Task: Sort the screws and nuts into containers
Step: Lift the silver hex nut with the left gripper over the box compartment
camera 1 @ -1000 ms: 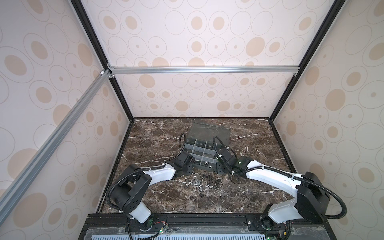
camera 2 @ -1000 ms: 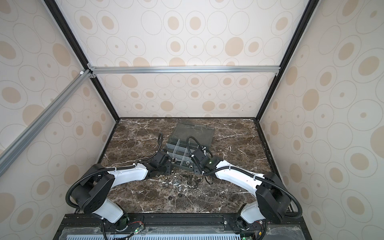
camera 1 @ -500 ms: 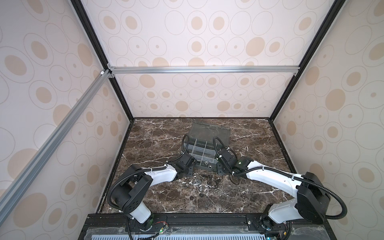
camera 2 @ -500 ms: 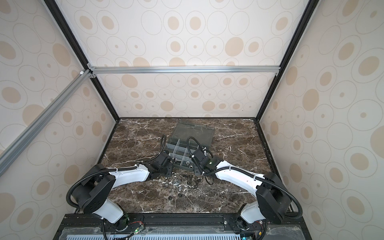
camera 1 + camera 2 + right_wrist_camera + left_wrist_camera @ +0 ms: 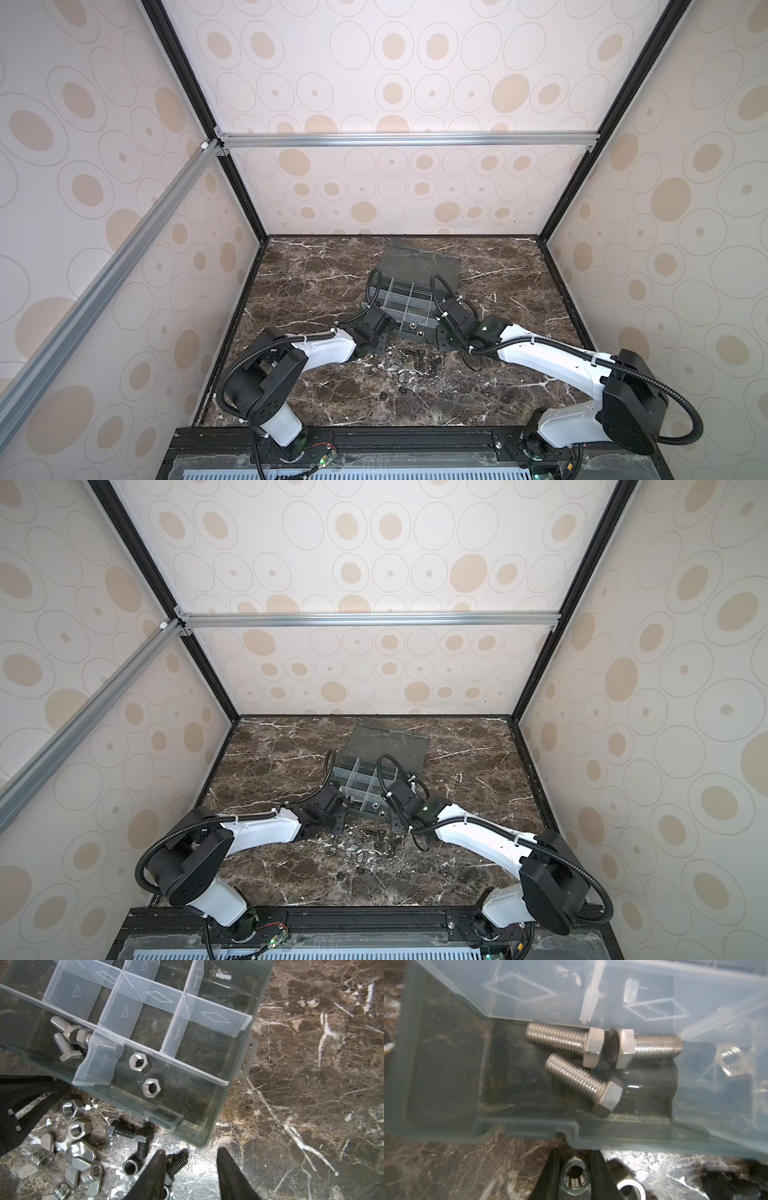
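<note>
The containers are cells of a smoky-grey organizer box [image 5: 409, 307] with its lid open. One cell holds three silver screws [image 5: 577, 1078]. The cell beside it holds two hex nuts [image 5: 139, 1062]. Loose nuts, wing nuts [image 5: 83, 1155] and black screws [image 5: 122, 1129] lie on the marble in front of the box. My left gripper [image 5: 574, 1176] is low at the pile's edge by the box front, shut on a silver hex nut [image 5: 574, 1177]. My right gripper [image 5: 191, 1152] stands open by the box's corner, with a black screw [image 5: 176, 1164] against one finger.
The box front wall [image 5: 525, 1128] stands directly ahead of the left gripper. Both arms meet close together at the pile [image 5: 399, 370] in both top views. Bare marble floor [image 5: 519, 291] stretches to the right of the box, and patterned walls close in the workspace.
The left gripper's fingers have closed in on the hex nut at the pile's edge. The right arm and its gripper have moved slightly to the right.
</note>
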You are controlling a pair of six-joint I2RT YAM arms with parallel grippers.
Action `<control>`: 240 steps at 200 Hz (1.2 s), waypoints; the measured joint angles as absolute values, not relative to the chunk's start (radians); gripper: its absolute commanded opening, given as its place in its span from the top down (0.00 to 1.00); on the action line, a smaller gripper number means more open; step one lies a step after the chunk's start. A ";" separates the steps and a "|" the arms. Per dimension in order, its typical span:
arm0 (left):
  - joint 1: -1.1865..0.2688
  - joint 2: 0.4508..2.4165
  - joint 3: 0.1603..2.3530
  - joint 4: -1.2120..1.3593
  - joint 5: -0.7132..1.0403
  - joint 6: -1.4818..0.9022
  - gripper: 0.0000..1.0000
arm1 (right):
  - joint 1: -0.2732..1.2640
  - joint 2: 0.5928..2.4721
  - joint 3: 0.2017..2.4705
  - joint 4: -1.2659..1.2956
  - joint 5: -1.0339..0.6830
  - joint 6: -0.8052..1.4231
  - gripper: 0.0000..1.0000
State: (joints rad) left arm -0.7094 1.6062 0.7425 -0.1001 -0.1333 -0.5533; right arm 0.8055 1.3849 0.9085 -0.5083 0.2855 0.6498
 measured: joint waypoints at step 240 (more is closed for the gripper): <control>-0.764 1.592 1.007 -0.121 0.035 -0.519 0.79 | 0.797 1.295 0.861 -0.517 0.315 0.663 0.56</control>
State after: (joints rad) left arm -0.7643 1.5917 1.0073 -0.1207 0.0345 -0.5186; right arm 0.7967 1.2945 0.8612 -0.5171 0.3153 0.6632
